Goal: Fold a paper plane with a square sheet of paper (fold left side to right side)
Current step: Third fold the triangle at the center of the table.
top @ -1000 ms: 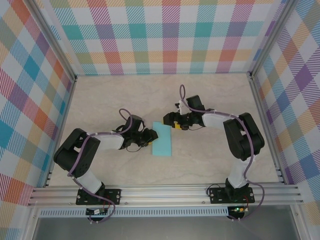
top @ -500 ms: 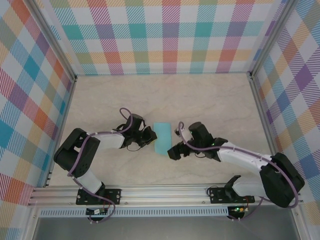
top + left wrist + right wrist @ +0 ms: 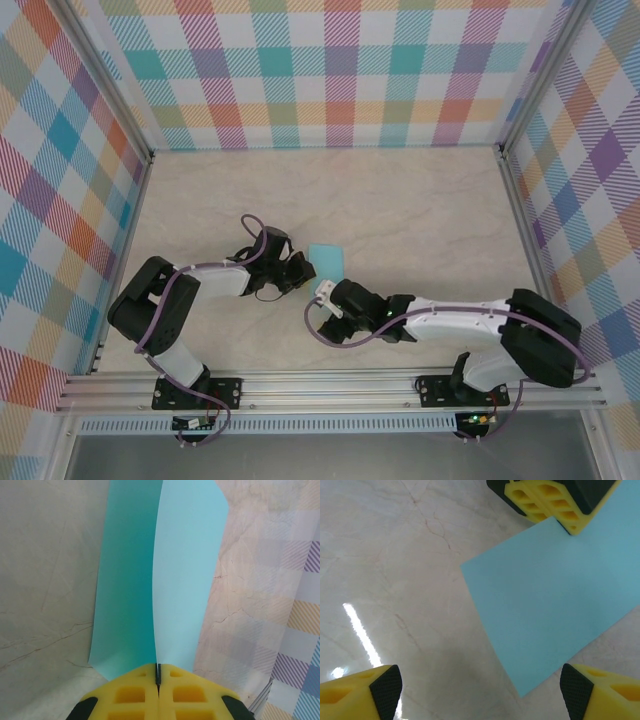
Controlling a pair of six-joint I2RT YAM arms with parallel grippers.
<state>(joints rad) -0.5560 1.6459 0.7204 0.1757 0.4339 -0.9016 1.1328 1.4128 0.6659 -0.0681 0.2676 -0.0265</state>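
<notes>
Currently, the turquoise sheet of paper [image 3: 328, 259] is seen lying near the middle of the table [image 3: 430, 210], folded into a narrow rectangle whose long sides run away from the arms' bases. Its left side is pinched by the left hand [image 3: 300, 271]. The yellow fingers [image 3: 135, 697] of that hand are pressed together, with the thin paper edge caught in the seam between them.

From the left wrist view, two panels of the sheet are shown, a darker one on the left and a lighter one on the right, meeting along a line that runs up from the closed fingers. How far the lighter panel is raised off the darker one cannot be told.

The right hand [image 3: 324, 299] is held low over the table at the sheet's near end, its arm stretched across from the right base. Its fingers [image 3: 365, 690] are spread wide, one yellow tip at each lower corner of the right wrist view. Between them, pale marbled table and the near corner of the sheet are seen. The table is enclosed by plaid walls [image 3: 340, 70].
</notes>
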